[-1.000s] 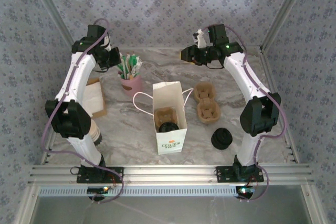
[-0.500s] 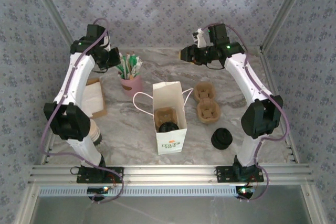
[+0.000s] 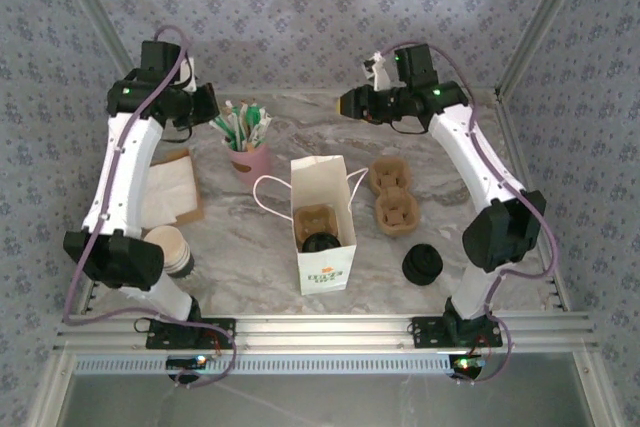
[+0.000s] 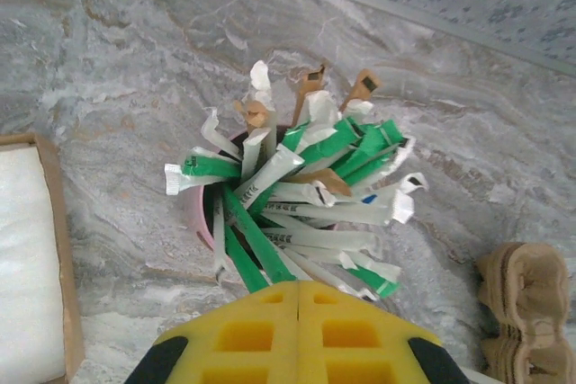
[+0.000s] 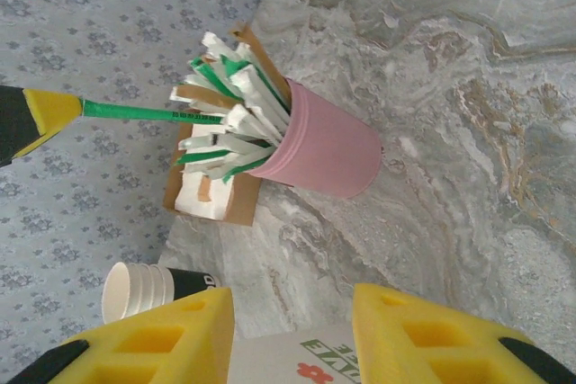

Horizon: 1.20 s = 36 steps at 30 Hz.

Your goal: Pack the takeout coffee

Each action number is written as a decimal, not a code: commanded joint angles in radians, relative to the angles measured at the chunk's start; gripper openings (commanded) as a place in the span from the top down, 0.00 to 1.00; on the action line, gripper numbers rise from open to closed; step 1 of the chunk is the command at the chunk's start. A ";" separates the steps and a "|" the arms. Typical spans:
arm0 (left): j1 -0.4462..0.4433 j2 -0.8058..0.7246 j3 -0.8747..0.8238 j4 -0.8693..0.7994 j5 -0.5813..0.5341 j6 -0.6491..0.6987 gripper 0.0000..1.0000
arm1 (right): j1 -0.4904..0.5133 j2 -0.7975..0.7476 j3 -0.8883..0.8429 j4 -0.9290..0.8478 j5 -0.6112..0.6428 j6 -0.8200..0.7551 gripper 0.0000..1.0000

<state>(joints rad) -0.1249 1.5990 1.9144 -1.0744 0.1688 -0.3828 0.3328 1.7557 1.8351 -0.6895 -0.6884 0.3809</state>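
Note:
The takeout coffee (image 3: 320, 243) shows as a round black lid down inside the open white bag (image 3: 325, 269), beside a cardboard carrier. My left gripper (image 4: 298, 283) is shut on a green stick packet (image 4: 256, 245) whose far end still lies among the other packets in the pink cup (image 3: 248, 158). The right wrist view shows that same yellow fingertip (image 5: 40, 112) pinching the green stick packet (image 5: 135, 112) beside the pink cup (image 5: 328, 146). My right gripper (image 5: 292, 299) hangs open high over the table's far side, above the white bag (image 5: 297, 357).
A stack of lidless cream cups (image 3: 168, 250) stands at the left, a napkin box (image 3: 172, 187) behind it. Cardboard carriers (image 3: 392, 197) lie right of the bag, and a pile of black lids (image 3: 422, 265) sits at the front right.
My left arm has risen, drawing the green packet upward and uncovering the cup stack. The right arm has barely shifted.

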 commanded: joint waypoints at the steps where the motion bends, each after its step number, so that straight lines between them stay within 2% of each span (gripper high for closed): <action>1: -0.002 -0.066 0.082 -0.047 0.014 -0.002 1.00 | 0.007 -0.079 -0.013 -0.030 0.022 0.016 0.58; 9: -0.002 -0.146 0.218 -0.103 0.055 -0.026 1.00 | 0.018 -0.192 -0.064 -0.046 0.051 0.035 0.58; 15: -0.001 -0.205 0.310 -0.092 0.148 -0.057 1.00 | 0.023 -0.274 -0.109 -0.061 0.076 0.045 0.58; 25: -0.001 -0.240 0.442 -0.042 0.385 -0.165 1.00 | 0.031 -0.377 -0.196 -0.061 0.108 0.071 0.57; 32: -0.001 -0.277 0.363 0.083 0.629 -0.280 1.00 | 0.031 -0.421 -0.232 -0.065 0.127 0.080 0.57; 36: -0.002 -0.305 0.298 0.167 0.711 -0.341 1.00 | 0.033 -0.436 -0.252 -0.056 0.131 0.087 0.57</action>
<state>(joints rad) -0.1249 1.3201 2.2421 -1.0149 0.7544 -0.6518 0.3588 1.3453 1.5986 -0.7372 -0.5774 0.4530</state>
